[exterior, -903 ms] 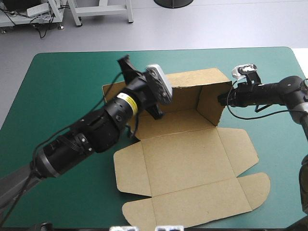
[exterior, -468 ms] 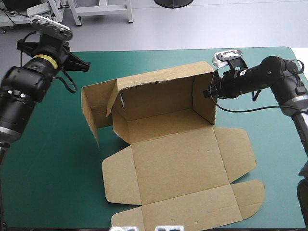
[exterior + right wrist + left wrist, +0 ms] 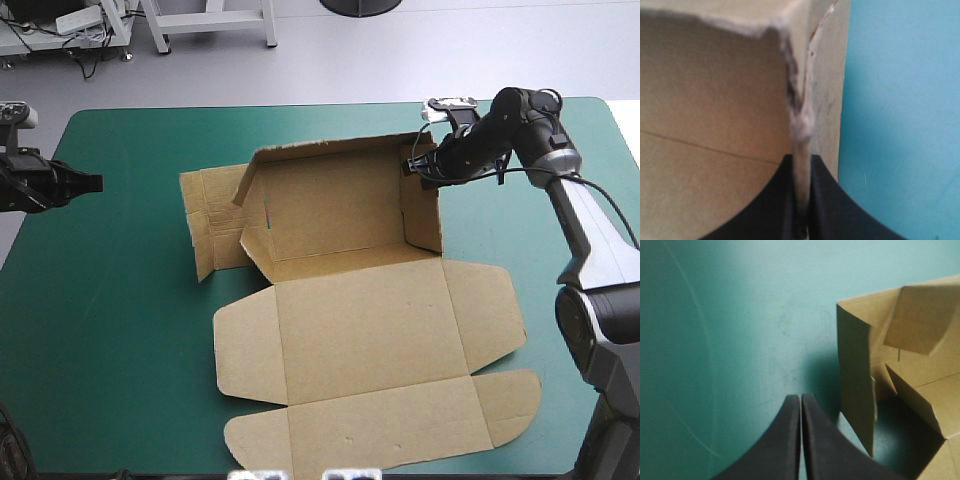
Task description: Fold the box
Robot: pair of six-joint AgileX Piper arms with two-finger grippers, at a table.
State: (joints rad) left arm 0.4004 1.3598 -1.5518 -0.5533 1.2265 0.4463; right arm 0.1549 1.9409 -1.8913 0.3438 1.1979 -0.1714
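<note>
The brown box (image 3: 370,330) lies in the middle of the teal-green table, its back wall and right wall (image 3: 424,212) raised and its lid flat toward the front edge. Its left wall flap (image 3: 213,222) leans outward, half fallen. My right gripper (image 3: 412,168) is shut on the far top corner of the right wall; in the right wrist view the board's edge (image 3: 801,125) runs between the black fingers (image 3: 827,205). My left gripper (image 3: 97,183) is shut near the table's left edge, well clear of the box. In the left wrist view, its gripper (image 3: 801,399) points at bare cover with the box's left flap (image 3: 856,385) ahead and to one side.
Teal-green cover (image 3: 120,330) lies bare to the left and front left of the box. The lid's rounded tuck flap (image 3: 400,430) reaches close to the table's front edge. The table's far edge (image 3: 330,104) runs a short way behind the back wall.
My left arm has drawn back from the box to the table's left edge. The left wall flap has dropped outward. My right gripper, still holding the right wall, has shifted left and farther back.
</note>
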